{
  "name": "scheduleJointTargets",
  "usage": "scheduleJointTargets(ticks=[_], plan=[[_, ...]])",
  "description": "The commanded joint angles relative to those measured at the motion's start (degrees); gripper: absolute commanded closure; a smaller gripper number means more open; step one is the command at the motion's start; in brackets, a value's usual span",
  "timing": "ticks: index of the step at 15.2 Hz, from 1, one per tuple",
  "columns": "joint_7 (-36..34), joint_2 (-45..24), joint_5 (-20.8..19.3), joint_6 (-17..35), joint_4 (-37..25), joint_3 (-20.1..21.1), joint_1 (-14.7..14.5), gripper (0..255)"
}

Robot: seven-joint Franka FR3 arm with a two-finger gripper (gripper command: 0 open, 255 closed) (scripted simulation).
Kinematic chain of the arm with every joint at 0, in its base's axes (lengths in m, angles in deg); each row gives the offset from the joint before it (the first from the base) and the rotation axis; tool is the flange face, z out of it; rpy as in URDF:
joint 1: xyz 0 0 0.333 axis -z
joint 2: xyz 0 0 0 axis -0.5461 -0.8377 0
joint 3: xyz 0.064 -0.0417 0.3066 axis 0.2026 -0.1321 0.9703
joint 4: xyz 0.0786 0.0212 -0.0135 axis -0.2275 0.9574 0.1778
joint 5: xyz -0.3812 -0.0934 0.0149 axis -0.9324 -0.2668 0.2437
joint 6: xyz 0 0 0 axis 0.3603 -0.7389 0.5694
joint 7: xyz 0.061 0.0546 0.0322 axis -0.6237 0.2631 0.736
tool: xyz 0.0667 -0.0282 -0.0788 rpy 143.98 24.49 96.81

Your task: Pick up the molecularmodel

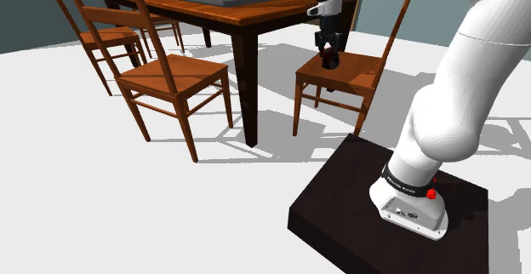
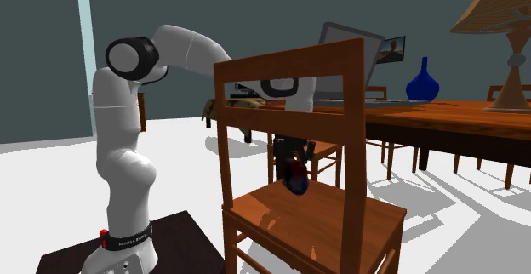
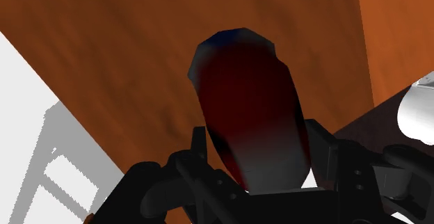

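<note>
Gripper (image 3: 254,145) w/ both fingers pressed on the flanks of the model (image 3: 247,97), i.e. clamped on it, no gap on either side in the wrist view. Model is a dark red lump w/ a blue tip. Its long axis runs straight out from the palm along the fingers, so it lies dead ahead of the gripper, between the pads, blue end farthest out.

Shoulder view: gripper (image 1: 328,51) points down, upper centre-right of frame, w/ model (image 1: 330,60) at its tips just over the seat (image 1: 357,70) of the nearer chair. Second exterior view: model (image 2: 295,179) hangs under the gripper (image 2: 294,160) at frame centre, close above the seat (image 2: 281,208). Can't tell if it touches the wood or clears it (shadow sits right below).

Judgement: grasp looks made, so what's left is a lift straight up along the model's axis. Chair back rises near the arm, so any sideways drift is the risk.

Farther off, the table (image 1: 247,19) fills the upper middle of the shoulder view, w/ another chair (image 1: 170,77) at upper left.
</note>
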Motion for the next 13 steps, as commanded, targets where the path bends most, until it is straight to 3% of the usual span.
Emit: scheduleJointTargets(ticks=[1, 13], plan=[[-0.1, 0.3, -0.1, -1.6, -1.4, 0.1, -0.1, 255], [0.0, 1.0, -0.5, -9.3, -8.6, 0.4, -0.3, 255]])
